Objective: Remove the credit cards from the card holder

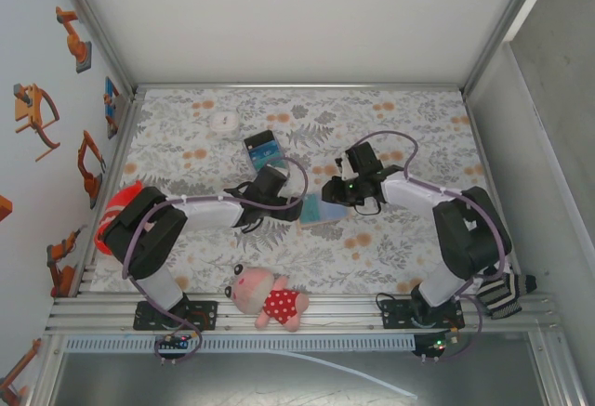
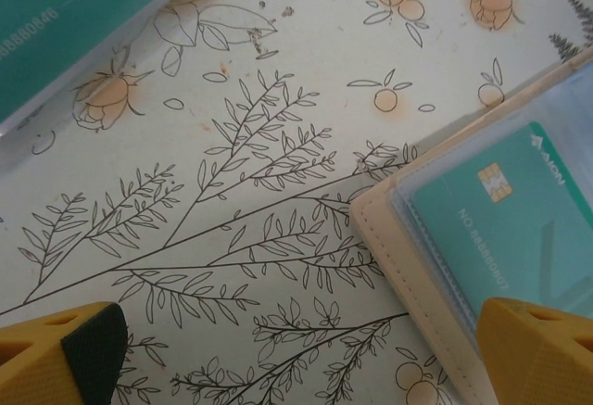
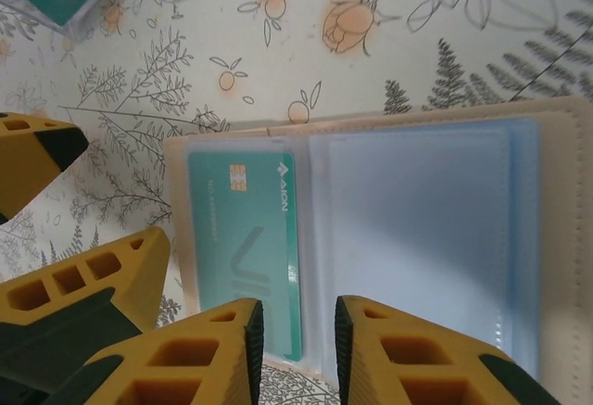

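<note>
1. One teal card is seen sleeved in the card holder, laid open on the worktop between the arms.
2. Right gripper is set over the card's near corner, jaws almost together with a slim gap, nothing seen clamped.
3. Left gripper is spread wide just beside the card holder, holding nothing.
4. Step judged: pinching the card. Next, an edge grip and a slide-out are called for.
5. "AION" is read on the card; the "NO." digits are unclear.
</note>
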{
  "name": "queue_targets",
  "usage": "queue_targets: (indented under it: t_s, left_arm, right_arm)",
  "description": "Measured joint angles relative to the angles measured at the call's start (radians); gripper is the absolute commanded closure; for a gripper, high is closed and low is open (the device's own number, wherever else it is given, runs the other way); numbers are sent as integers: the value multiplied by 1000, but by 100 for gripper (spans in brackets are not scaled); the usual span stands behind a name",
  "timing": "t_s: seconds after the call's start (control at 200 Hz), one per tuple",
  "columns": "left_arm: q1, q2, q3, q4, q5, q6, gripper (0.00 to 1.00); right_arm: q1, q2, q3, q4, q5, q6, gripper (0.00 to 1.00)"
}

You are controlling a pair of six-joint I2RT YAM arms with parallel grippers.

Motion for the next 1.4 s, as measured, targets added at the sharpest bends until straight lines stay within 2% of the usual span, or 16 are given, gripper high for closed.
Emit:
queue_targets:
  t_s: [0.306,0.486,1.397]
  left_arm:
    - [-28,21,21,-29,-48,24,3]
    - [-29,37,34,-50,-70,28,3]
    - [-64,71,98,-129,-160,42,3]
  right_arm:
    - [22,16,-7,27,-25,24,76]
    - [31,42,-7,29,-28,29,80]
    - [40,128,-7,51,-76,40,82]
